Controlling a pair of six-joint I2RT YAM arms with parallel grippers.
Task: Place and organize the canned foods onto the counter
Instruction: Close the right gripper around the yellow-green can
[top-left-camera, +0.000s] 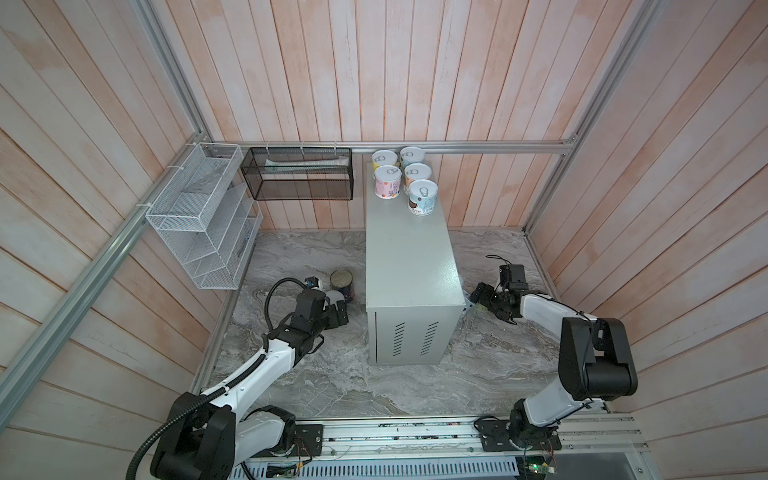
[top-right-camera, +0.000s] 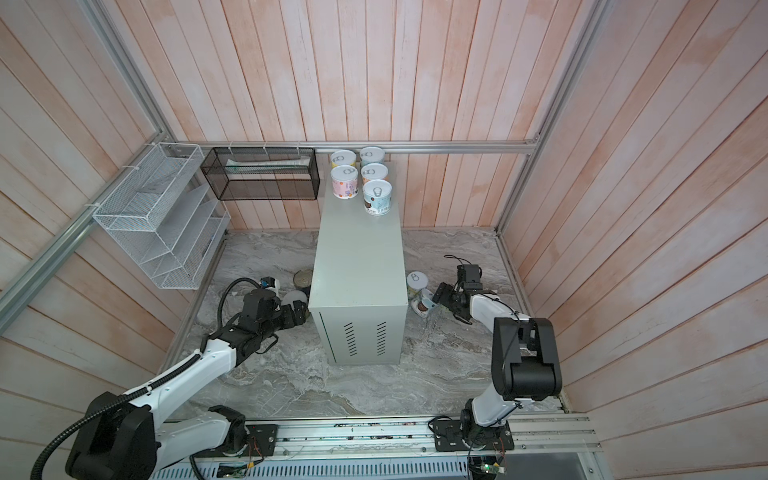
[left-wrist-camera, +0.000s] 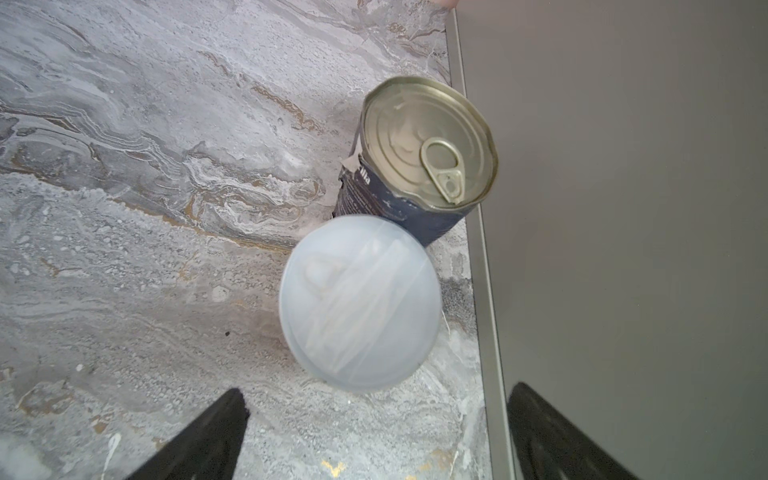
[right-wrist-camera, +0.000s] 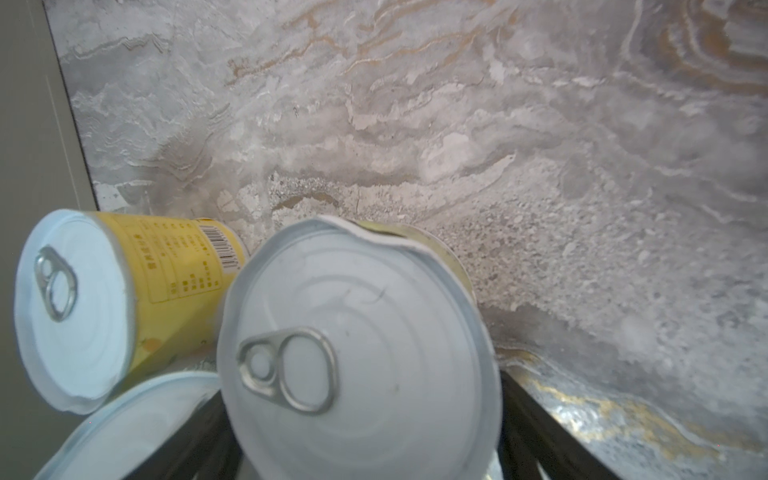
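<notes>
Counter (top-left-camera: 409, 257) with five tins (top-left-camera: 417, 172), two tins (left-wrist-camera: 360, 303) before spread left jaws, right jaws pinching one tin (right-wrist-camera: 357, 353)

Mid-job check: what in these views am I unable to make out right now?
- Whether the right pincer grips: the near tin hides the contact, right wrist view.
- Third tin: cut off by that view's edge.
- Tins on that side: mostly behind the counter in a top view.
- Label of the pale tin: blurred, lid only, left wrist view.

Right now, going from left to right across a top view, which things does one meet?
In order: white wire basket → dark-blue tin → counter → upright small tin → right gripper.
</notes>
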